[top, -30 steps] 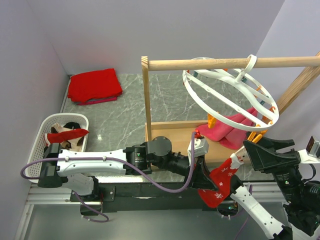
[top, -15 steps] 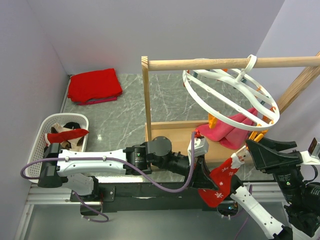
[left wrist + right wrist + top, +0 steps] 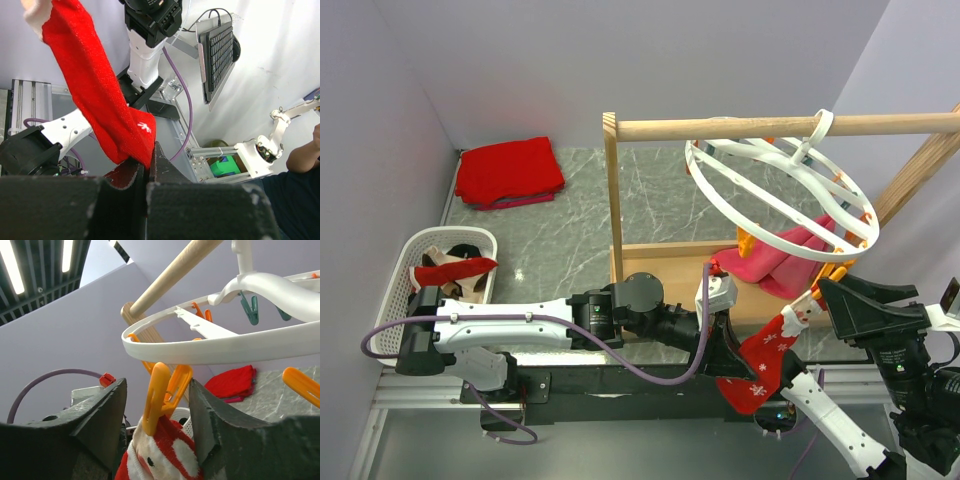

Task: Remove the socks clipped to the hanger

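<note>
The white ring hanger [image 3: 790,165] hangs by its hook from the wooden rail [image 3: 720,128]. A red-and-white sock [image 3: 760,365] hangs from an orange peg [image 3: 159,395] on the ring's near rim [image 3: 210,347]. My left gripper [image 3: 149,155] is shut on the toe end of this sock [image 3: 95,95]; in the top view it [image 3: 728,352] sits low beside the sock. My right gripper [image 3: 157,382] is open, its jaws on either side of the orange peg, just above the sock's cuff [image 3: 160,455]. In the top view it [image 3: 820,292] is under the ring's near edge. Pink cloth lies on the wooden base behind.
A white basket [image 3: 395,265] at the left holds several socks. A folded red cloth [image 3: 510,170] lies at the back left. The wooden frame's post [image 3: 613,200] and base stand in the middle. More orange and teal pegs [image 3: 248,307] hang from the ring.
My right gripper has shifted slightly to the right under the ring. The left gripper and the red sock have not moved.
</note>
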Controlling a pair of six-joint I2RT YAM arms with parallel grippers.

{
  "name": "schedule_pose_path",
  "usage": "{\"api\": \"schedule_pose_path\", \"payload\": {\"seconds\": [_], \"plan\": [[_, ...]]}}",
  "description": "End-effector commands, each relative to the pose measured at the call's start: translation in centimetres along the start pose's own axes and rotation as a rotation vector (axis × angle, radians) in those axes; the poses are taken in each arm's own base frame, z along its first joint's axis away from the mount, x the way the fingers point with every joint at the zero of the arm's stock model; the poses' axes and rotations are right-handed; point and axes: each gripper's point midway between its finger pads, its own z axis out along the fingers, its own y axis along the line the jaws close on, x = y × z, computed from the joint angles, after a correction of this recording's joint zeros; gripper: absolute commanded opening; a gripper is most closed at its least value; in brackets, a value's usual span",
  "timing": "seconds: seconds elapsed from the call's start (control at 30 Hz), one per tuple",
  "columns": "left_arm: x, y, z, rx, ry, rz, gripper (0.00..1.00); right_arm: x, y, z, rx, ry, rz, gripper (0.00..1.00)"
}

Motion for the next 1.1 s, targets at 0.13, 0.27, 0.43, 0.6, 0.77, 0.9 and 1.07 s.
{"api": "schedule_pose_path", "payload": {"seconds": [0.13,0.27,0.43,0.6,0.77,0.9,1.07], "plan": [[-0.9,-0.8,0.1,0.040,-0.027,0.017,0.01,-1.1,0.5,0.2,-0.010,-0.037,0.013,0.48],[-0.8,-0.7,0.1,0.039,-0.026,0.015,0.01,-0.9,0.4,0.6,-0.006,-0.024,0.013,0.36],[-0.6,-0.6,0.1,0.034,-0.024,0.011,0.01,-0.8,0.4,0.9,0.006,-0.012,0.014,0.09],[-0.3,-0.4,0.2,0.035,-0.019,0.008,0.01,-0.5,0.1,0.9,0.015,0.004,0.009,0.00],[-0.4,-0.5,0.3,0.041,-0.020,0.007,0.01,-0.5,0.5,0.6,0.001,0.010,0.010,0.40],[-0.4,-1.2,0.4,0.083,-0.014,-0.003,0.01,-0.5,1.0,0.3,-0.026,0.016,0.006,0.57],[-0.7,-3.4,0.0,0.197,-0.016,-0.003,0.01,-0.5,1.5,0.2,-0.063,0.013,0.004,0.66]]}}
